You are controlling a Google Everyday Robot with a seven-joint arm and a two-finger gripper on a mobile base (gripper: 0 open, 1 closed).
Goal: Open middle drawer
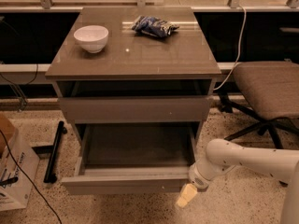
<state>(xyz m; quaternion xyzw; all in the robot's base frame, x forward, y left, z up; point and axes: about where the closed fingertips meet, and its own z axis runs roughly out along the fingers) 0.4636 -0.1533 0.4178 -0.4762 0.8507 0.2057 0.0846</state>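
The grey-brown cabinet (pixel 140 55) stands in the middle of the camera view. Its middle drawer (pixel 121 185) is pulled far out toward me, showing a shallow, empty grey box inside. The uppermost drawer front (pixel 135 108) above it stands slightly out, with a dark gap under the top. The lowest drawer is the open one. My gripper (pixel 187 195), cream-tipped on a white arm coming in from the right, is at the lower right corner of the middle drawer's front panel.
A white bowl (pixel 91 37) and a blue snack bag (pixel 154 26) lie on the cabinet top. An office chair (pixel 268 87) stands close on the right. A cardboard box (pixel 11 171), cables and a black bar (pixel 53 150) lie on the floor at the left.
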